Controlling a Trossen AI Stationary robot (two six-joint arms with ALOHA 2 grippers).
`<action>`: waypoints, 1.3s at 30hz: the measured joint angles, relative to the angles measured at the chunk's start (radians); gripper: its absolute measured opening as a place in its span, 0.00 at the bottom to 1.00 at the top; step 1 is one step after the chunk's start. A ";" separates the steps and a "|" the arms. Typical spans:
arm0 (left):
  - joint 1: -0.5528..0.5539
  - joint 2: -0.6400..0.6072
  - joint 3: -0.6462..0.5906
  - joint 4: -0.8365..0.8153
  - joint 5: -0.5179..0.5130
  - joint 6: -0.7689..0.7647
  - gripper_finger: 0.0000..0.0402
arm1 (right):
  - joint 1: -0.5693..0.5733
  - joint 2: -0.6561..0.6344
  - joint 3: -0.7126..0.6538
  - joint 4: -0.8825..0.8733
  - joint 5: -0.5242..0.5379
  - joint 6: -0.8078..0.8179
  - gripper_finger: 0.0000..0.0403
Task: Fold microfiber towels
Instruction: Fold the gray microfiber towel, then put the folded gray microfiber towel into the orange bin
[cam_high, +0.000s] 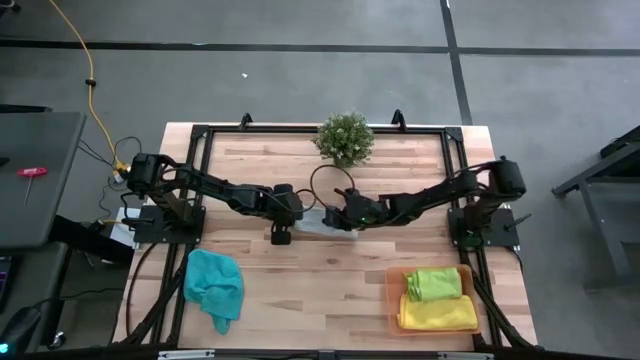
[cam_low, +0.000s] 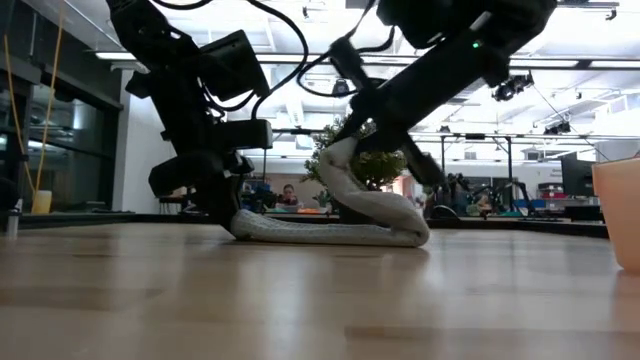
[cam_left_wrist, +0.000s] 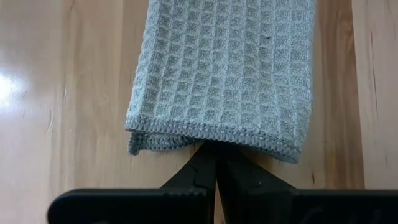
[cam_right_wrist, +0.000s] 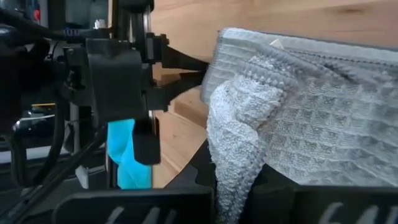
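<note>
We see grey towel (cam_high: 322, 224) mostly hidden under arms; long axis left-right on tabletop (cam_high: 330, 275). Left claw (cam_left_wrist: 216, 163) pinches one end, right claw (cam_high: 349, 219) lifts other.

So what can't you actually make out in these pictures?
- High view: the grey towel is mostly covered by both arms.
- High view: the yellow towel lies under the lime green towel; how many yellow layers is unclear.
- Low view: the orange tray is cut off at the picture's edge.
- Left wrist view: the towel's far end is out of frame.
</note>
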 joint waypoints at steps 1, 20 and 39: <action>0.000 0.000 0.000 0.000 0.000 0.000 0.00 | 0.000 0.012 0.008 0.009 0.001 0.000 0.00; 0.015 -0.046 -0.003 -0.019 -0.019 0.008 0.00 | -0.047 0.098 0.078 0.025 -0.017 -0.006 0.14; 0.050 -0.136 -0.001 -0.243 -0.036 0.046 0.00 | -0.082 0.048 0.079 0.170 -0.113 -0.209 0.62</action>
